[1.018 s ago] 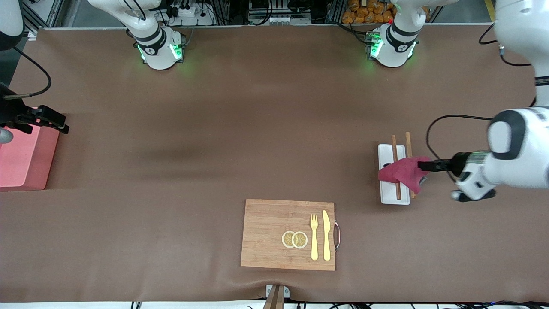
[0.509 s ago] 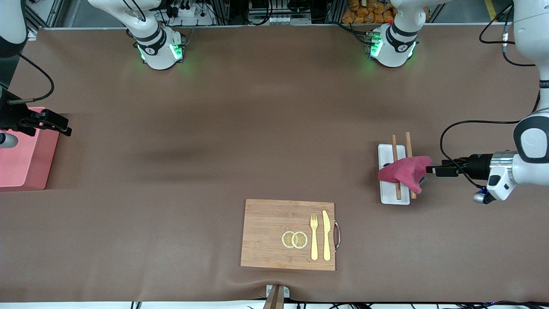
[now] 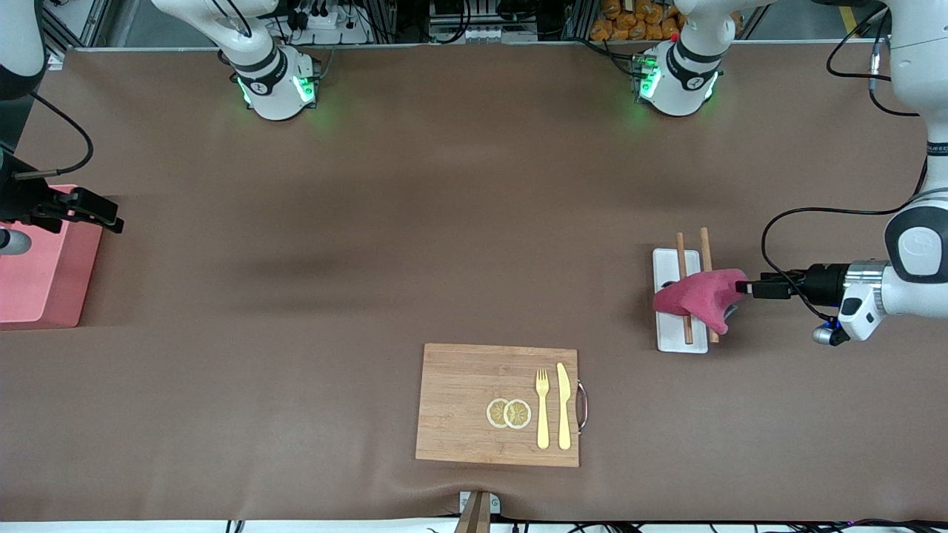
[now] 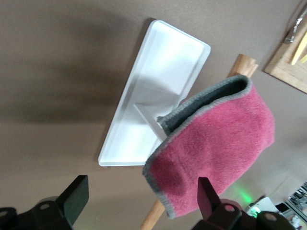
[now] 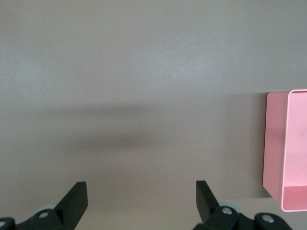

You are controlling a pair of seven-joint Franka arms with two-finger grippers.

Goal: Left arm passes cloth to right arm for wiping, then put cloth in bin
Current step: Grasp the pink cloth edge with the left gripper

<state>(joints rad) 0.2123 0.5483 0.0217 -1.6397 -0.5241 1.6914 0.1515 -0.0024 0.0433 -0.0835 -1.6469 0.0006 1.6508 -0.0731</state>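
The dark pink-red cloth [image 3: 696, 296] lies draped over two wooden chopsticks [image 3: 679, 244] on a flat white tray [image 3: 678, 337]. My left gripper [image 3: 743, 287] is level with the cloth at its edge toward the left arm's end of the table. In the left wrist view the gripper [image 4: 141, 188] is open. The cloth's [image 4: 216, 148] grey-hemmed corner reaches in between the fingers, close to one fingertip [image 4: 205, 189]. The salmon-pink bin [image 3: 37, 274] stands at the right arm's end. My right gripper [image 3: 109, 219] hovers open over the bin's edge; it is empty in its own view [image 5: 141, 191], with the bin [image 5: 276, 148] beside it.
A wooden board [image 3: 459, 400] lies near the front edge of the table, carrying two lemon slices [image 3: 509, 413], a yellow fork [image 3: 542, 407] and a yellow knife [image 3: 564, 406]. The white tray [image 4: 158, 81] and a chopstick [image 4: 242, 64] show in the left wrist view.
The left arm's elbow and wrist swung back toward its end of the table, and its hand drew slightly off the cloth. The cloth stayed draped on the chopsticks. The right gripper barely shifted.
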